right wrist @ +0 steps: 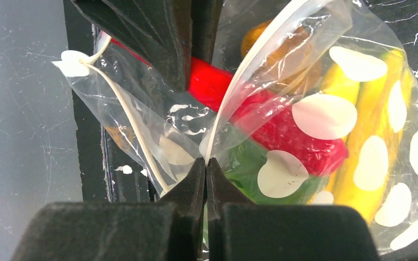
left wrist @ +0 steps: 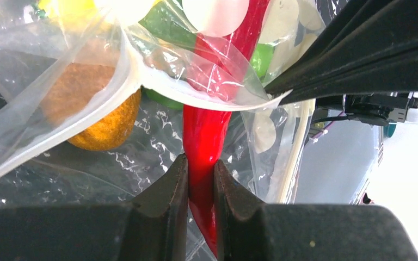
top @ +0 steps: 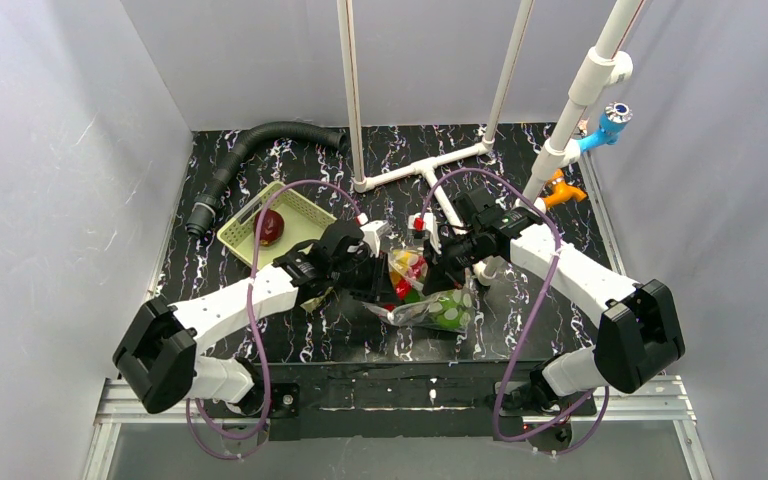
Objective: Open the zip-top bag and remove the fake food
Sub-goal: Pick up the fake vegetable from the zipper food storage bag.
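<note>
The dotted zip-top bag [top: 430,300] lies on the table between my arms, its mouth open. My left gripper [left wrist: 200,176] is shut on a bright red chili pepper [left wrist: 204,136] that sticks out of the bag's mouth; in the top view this gripper [top: 385,280] is at the bag's left side. An orange fruit [left wrist: 100,122] and green pieces [left wrist: 261,57] sit inside the bag. My right gripper [right wrist: 206,171] is shut on the bag's rim [right wrist: 261,51] and holds it up. A yellow banana [right wrist: 373,141], the chili pepper's other end and a green piece [right wrist: 245,168] show through the plastic.
A pale green slotted basket [top: 250,232] at the back left holds a dark red fruit [top: 272,226]. A black corrugated hose [top: 250,150] curves behind it. White pipes [top: 430,165] and an orange tap [top: 562,190] stand at the back right.
</note>
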